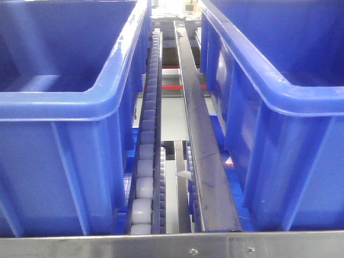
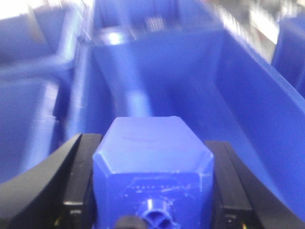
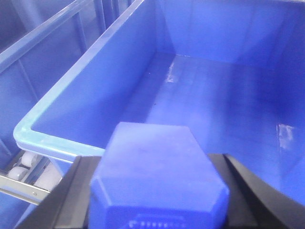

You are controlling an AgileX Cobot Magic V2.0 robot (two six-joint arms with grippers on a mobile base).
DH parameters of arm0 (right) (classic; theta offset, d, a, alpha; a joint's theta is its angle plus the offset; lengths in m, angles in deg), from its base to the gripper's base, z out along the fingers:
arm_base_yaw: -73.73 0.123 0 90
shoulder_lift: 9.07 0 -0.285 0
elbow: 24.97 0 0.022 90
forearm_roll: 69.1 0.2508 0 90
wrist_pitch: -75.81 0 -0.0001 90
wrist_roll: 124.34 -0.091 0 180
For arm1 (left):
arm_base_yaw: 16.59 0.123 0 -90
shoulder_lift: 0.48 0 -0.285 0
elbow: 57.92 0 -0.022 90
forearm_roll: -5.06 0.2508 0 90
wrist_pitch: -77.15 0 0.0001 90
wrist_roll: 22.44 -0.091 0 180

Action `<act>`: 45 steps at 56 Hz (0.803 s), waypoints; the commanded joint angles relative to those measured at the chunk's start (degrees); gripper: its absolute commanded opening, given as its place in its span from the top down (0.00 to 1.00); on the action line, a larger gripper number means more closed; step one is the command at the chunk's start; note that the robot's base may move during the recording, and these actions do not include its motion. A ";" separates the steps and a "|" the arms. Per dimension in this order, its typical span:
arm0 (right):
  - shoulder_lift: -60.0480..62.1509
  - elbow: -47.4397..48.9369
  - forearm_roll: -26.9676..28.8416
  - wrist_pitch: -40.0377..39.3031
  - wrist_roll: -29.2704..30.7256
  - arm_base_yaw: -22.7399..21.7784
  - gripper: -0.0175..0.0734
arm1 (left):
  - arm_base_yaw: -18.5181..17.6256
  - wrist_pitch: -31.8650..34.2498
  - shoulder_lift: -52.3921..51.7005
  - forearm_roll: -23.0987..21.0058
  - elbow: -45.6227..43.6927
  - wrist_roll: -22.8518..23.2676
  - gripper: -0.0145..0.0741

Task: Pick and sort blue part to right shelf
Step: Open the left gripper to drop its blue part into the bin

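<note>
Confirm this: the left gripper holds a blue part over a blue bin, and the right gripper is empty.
The right gripper is not empty: the right wrist view shows it shut on a blue part over a blue bin. The rest stands.

Left wrist: motion blur, rear bins (image 2: 33,57) smeared. The blue part (image 2: 152,157) runs off the bottom edge; its embossed text unreadable. Right wrist: second blue part (image 3: 157,171) cropped likewise. Front: small white scrap (image 1: 184,174), perhaps a label.

bin (image 3: 215,98) apparently open inside, rim (image 3: 53,139) near
</note>
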 commanded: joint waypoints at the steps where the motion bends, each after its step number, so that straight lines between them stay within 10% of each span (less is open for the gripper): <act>1: 0.06 1.54 -1.12 -5.08 0.40 -0.10 0.52 | -0.16 3.51 8.79 -1.95 -4.89 0.08 0.46; 45: 0.06 1.54 -1.12 -5.08 0.40 -0.10 0.52 | -0.16 13.30 52.50 -1.99 -7.76 -0.32 0.46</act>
